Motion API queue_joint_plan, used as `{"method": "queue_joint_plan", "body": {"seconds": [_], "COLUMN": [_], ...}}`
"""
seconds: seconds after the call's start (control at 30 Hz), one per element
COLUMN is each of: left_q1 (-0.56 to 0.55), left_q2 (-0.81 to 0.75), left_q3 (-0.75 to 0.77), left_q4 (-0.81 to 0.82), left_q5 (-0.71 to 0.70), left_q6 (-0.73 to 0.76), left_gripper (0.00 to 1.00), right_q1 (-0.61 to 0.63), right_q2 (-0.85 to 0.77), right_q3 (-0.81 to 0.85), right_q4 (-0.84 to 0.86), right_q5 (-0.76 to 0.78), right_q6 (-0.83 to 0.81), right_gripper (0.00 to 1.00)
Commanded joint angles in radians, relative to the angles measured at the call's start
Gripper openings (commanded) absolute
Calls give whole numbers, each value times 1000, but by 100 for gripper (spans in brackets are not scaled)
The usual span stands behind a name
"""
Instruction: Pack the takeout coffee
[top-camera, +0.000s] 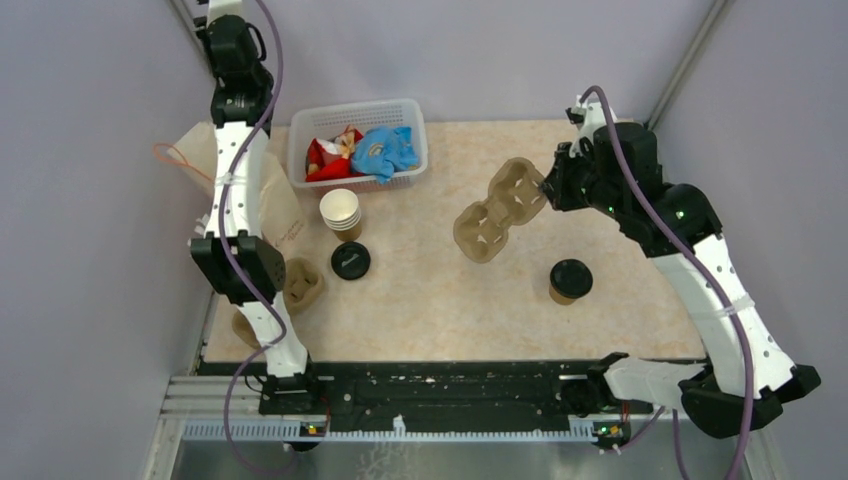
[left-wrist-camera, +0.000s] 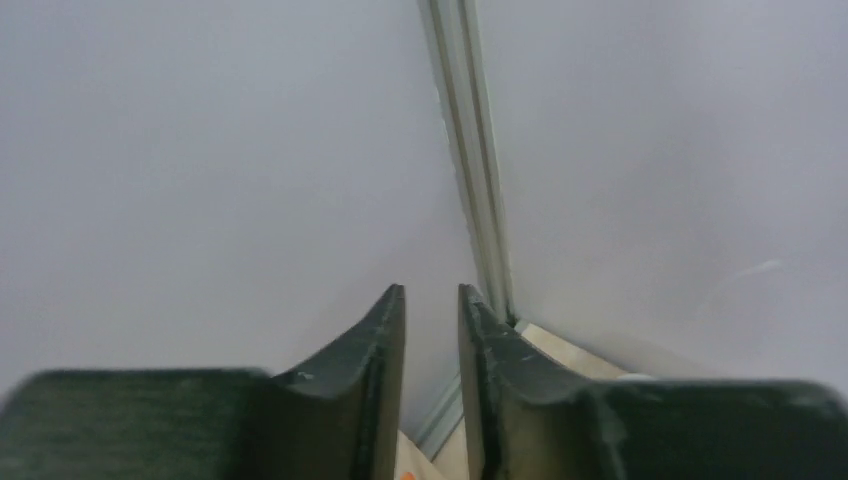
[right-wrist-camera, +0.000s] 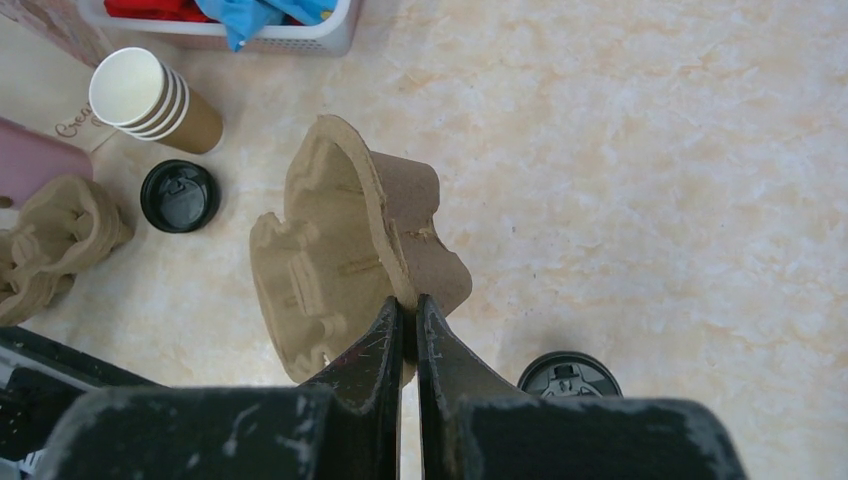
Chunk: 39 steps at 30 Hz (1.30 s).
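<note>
The takeout coffee (top-camera: 570, 281), a small kraft cup with a black lid, stands upright on the table at the right; its lid also shows in the right wrist view (right-wrist-camera: 568, 375). My right gripper (top-camera: 548, 187) (right-wrist-camera: 410, 305) is shut on the rim of a brown pulp cup carrier (top-camera: 500, 210) (right-wrist-camera: 340, 250) and holds it tilted above the table, up and left of the coffee. My left gripper (left-wrist-camera: 431, 300) is raised high at the back left corner, facing the wall, its jaws slightly apart with nothing between them.
A white basket (top-camera: 420, 120) of snack packets stands at the back. A stack of lidless cups (top-camera: 341, 212), a loose black lid (top-camera: 350, 261), a stack of carriers (top-camera: 303, 283) and a brown paper bag (top-camera: 275, 195) lie at the left.
</note>
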<state>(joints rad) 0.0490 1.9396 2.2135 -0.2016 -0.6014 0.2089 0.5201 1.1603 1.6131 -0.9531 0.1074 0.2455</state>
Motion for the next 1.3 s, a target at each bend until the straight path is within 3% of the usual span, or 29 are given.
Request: {"method": "queue_joint_plan", "body": {"seconds": [0.0, 0.03, 0.07, 0.13, 0.37, 0.5, 0.67, 0.93, 1.13, 1.27], "left_q1": [-21, -21, -21, -19, 19, 44, 55, 68, 68, 67], "left_q2": [-70, -85, -101, -119, -101, -89, -51, -27, -33, -52], "left_q3": [25, 3, -23, -62, -36, -57, -37, -23, -15, -11], "left_q4": [14, -49, -100, -181, -495, -525, -496, -459, -451, -369], "left_q5": [-84, -99, -119, -133, -55, 17, -11, 8, 35, 62], "left_q6": [-39, -99, -147, -204, -435, -465, -410, -432, -463, -391], "left_gripper": [59, 78, 88, 98, 99, 97, 78, 29, 0, 0], "right_q1": [-22, -23, -24, -23, -25, -26, -40, -51, -56, -60], "right_q2": [26, 34, 38, 36, -32, -77, -68, -18, 1, -2], "right_q3": [68, 75, 78, 74, -32, -99, -84, 1, 19, 4], "right_q4": [-10, -9, -2, 9, 64, 83, 75, 36, 33, 37], "right_q5": [-26, -30, -40, -56, -93, -89, -92, -87, -92, -95], "right_q6": [-5, -1, 4, 12, 82, 112, 102, 35, 18, 21], "right_gripper": [0, 0, 0, 0, 0, 0, 0, 0, 0, 0]}}
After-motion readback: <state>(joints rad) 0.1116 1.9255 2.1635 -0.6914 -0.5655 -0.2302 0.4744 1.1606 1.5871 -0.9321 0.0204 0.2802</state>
